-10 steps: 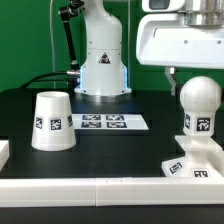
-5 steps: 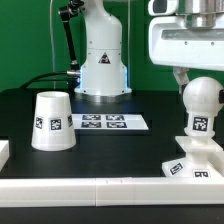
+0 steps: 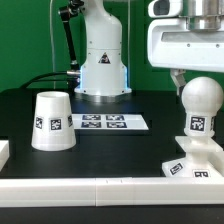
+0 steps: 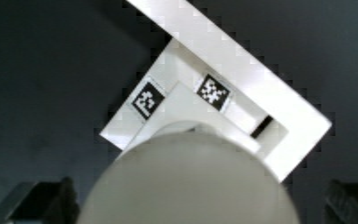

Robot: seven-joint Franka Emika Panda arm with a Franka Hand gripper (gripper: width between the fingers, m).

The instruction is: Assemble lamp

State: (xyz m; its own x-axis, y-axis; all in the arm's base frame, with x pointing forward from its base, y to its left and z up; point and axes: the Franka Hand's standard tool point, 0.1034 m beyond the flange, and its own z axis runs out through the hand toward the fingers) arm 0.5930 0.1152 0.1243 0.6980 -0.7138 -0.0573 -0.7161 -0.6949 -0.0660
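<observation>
Gripper above the bulb standing on the base, its 2 fingers spread wide either side (clear of it); shade well apart.

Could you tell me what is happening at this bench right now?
The arm is partway through putting a lamp together. Its gripper hovers open over the bulb, with one finger on either side. The bulb stands upright on the neck of the square base at the exterior view's right. The shade sits apart at the left, wide end down and not yet fitted. The marker board lies between them.
</observation>
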